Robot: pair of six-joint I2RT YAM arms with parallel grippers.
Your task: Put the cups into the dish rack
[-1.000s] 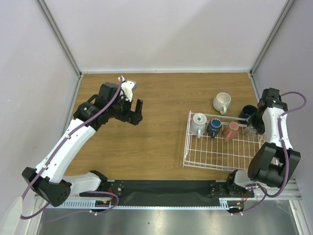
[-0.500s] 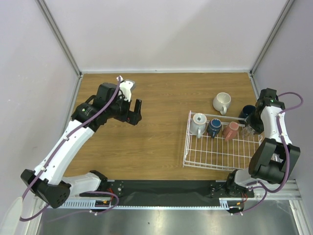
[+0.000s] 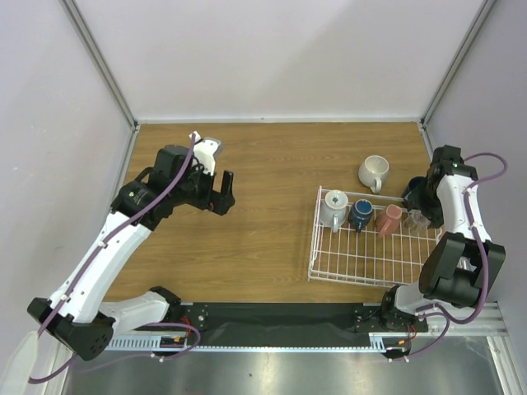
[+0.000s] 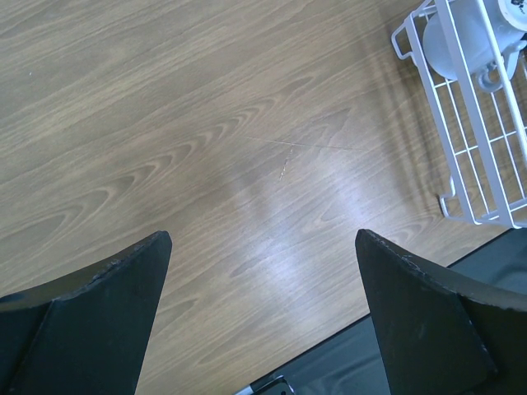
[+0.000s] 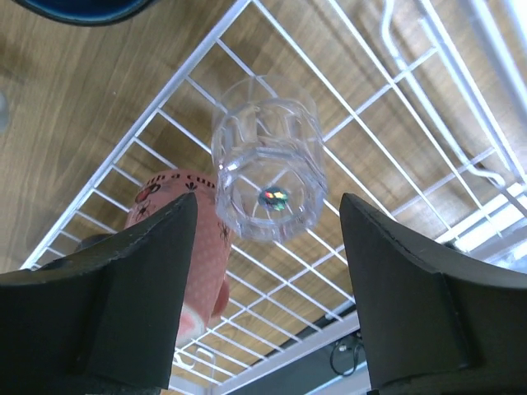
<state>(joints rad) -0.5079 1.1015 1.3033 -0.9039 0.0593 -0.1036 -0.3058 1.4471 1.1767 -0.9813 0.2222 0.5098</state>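
Right gripper (image 5: 268, 207) stands open around a small clear ribbed glass (image 5: 268, 164) resting on the white wire dish rack (image 5: 136, 133).
The glass sits between the gripper's fingers with a gap on each side, touching neither. A reddish-pink patterned cup (image 5: 198, 243) lies just beside one finger. To finish this placement well, the gripper should probably rise straight up so that neither finger clips the glass. The left gripper (image 4: 263, 271), wide open and empty, hovers over bare wooden counter (image 4: 247, 123).
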